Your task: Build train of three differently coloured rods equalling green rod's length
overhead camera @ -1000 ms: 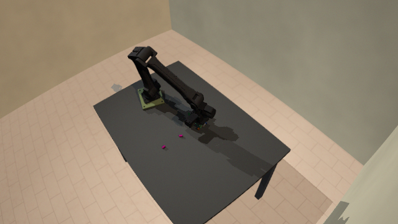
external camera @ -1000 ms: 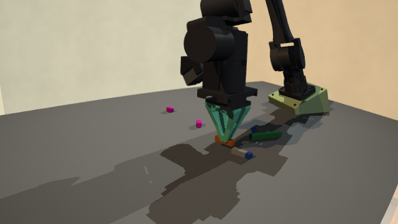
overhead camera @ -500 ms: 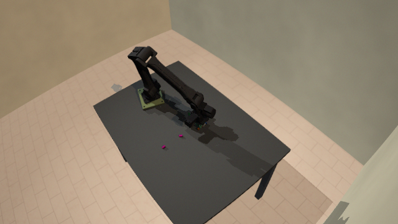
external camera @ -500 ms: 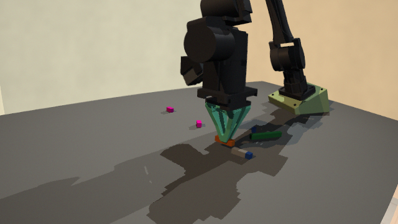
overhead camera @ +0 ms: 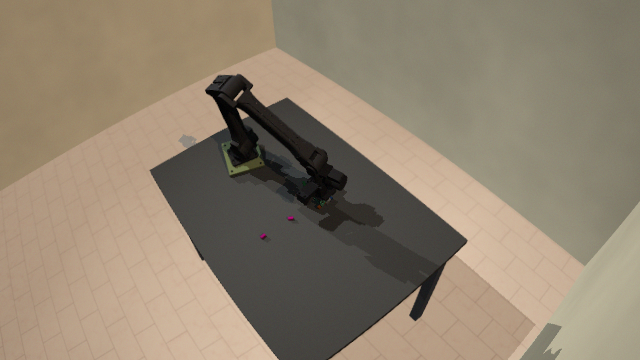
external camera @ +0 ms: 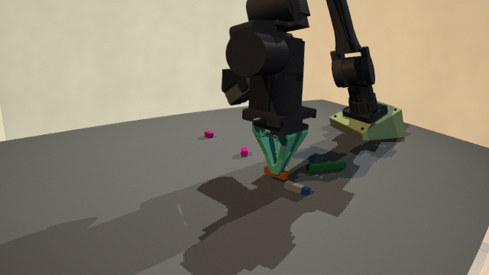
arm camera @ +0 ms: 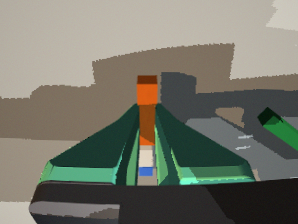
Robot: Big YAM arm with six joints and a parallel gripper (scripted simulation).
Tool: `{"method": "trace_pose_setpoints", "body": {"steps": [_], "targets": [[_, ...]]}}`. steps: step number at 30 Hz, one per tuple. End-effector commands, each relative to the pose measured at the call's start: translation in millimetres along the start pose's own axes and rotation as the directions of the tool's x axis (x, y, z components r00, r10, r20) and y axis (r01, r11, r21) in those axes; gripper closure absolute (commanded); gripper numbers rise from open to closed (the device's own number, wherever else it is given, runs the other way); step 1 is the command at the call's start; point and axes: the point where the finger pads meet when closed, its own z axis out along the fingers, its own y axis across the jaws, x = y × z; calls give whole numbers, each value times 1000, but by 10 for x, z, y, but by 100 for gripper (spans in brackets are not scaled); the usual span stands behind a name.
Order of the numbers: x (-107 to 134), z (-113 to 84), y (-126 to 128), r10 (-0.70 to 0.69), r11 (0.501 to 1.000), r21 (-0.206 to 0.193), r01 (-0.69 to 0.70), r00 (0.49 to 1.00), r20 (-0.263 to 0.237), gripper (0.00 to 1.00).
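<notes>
My gripper (external camera: 276, 173) (arm camera: 147, 113) is shut on the orange rod (external camera: 283, 176) (arm camera: 147, 93), which looks level and just above the table. The grey rod (external camera: 293, 186) (arm camera: 146, 156) lies with its outer end against a blue rod (external camera: 306, 190) (arm camera: 146, 171). In the wrist view the orange, grey and blue rods show in one column; the gap between orange and grey cannot be judged. The green rod (external camera: 326, 166) (arm camera: 282, 129) lies to the side, toward the arm's base. A second blue rod (external camera: 312, 159) lies near its end.
Two magenta rods (overhead camera: 290, 218) (overhead camera: 263, 236) (external camera: 244, 152) (external camera: 208, 134) lie apart from each other, away from the gripper. The arm's base plate (overhead camera: 241, 170) (external camera: 386, 124) stands at one end of the table. The arm's shadow covers the rods near the gripper.
</notes>
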Motion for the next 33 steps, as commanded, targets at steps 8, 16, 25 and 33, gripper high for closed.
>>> {"method": "trace_pose_setpoints", "body": {"steps": [8, 16, 25, 33], "targets": [[-37, -39, 10, -3, 1000, -17, 3, 1000, -2, 96], [-37, -39, 10, -3, 1000, -17, 3, 1000, -2, 96], [-36, -29, 12, -3, 1000, -17, 3, 1000, -2, 96], [-38, 103, -16, -3, 1000, 3, 3, 1000, 1, 96]]}}
